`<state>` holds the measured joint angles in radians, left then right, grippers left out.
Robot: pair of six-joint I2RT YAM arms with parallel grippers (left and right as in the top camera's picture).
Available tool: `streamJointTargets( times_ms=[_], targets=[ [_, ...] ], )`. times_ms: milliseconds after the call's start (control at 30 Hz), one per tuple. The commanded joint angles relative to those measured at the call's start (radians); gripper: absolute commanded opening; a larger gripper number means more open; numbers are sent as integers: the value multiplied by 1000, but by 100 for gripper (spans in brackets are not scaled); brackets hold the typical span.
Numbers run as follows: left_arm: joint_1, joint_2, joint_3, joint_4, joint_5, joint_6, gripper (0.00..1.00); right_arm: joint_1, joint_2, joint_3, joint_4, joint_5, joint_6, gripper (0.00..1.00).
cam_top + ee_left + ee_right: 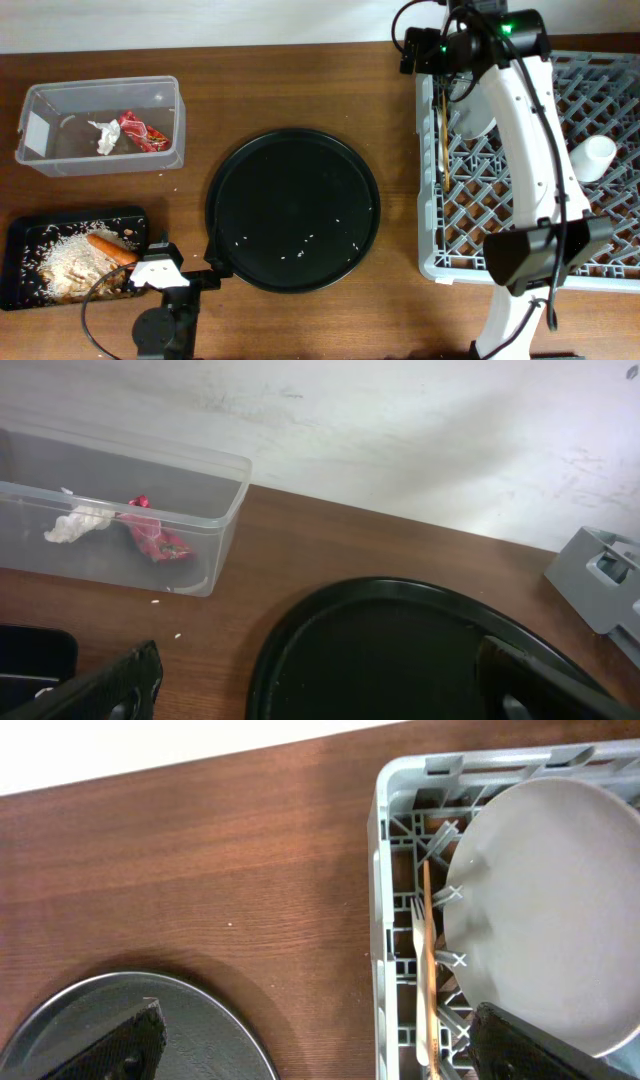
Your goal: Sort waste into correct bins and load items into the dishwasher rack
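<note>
The grey dishwasher rack [600, 90] stands at the right. It holds a white plate [560, 920], a white fork [418, 982], wooden chopsticks [427, 920] and a white cup [598, 155]. The clear box [60, 100] at the far left holds a crumpled tissue [104, 135] and a red wrapper [140, 130]. The shallow black tray [25, 232] at the near left holds rice [62, 265], brown scraps and a carrot [110, 247]. My left gripper [318, 660] is open and empty at the round tray's left rim. My right gripper [315, 1015] is open and empty beside the rack's far left corner.
A big round black tray [293, 208] with a few rice grains lies mid-table. My right arm [530, 130] stretches over the rack and hides part of it. Bare wood lies between the round tray and the rack [385, 870].
</note>
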<state>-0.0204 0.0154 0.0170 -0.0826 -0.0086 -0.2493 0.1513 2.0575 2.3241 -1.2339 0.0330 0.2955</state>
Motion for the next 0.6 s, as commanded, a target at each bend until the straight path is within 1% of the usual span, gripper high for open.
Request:
streamJointTargets(
  times_ms=[0,333,433,500,567],
  targets=[
    [-5,-10,-8,0,-10,20,99,0,-118,3,-1,-2,10,99],
    [-5,-10,-8,-1,-10,19,99,0,-348,2,-1,6,9,99],
    [-5,-10,-8,-1,-11,19,99,-1,-410,1,-13,63,-41,99],
    [-5,-10,-8,-1,-11,19,99,-1,-468,-36,-21,117,-59,99],
    [-5,-10,-8,-1,-11,19,99,-3,-550,-140,2,159,-59,99]
  ],
)
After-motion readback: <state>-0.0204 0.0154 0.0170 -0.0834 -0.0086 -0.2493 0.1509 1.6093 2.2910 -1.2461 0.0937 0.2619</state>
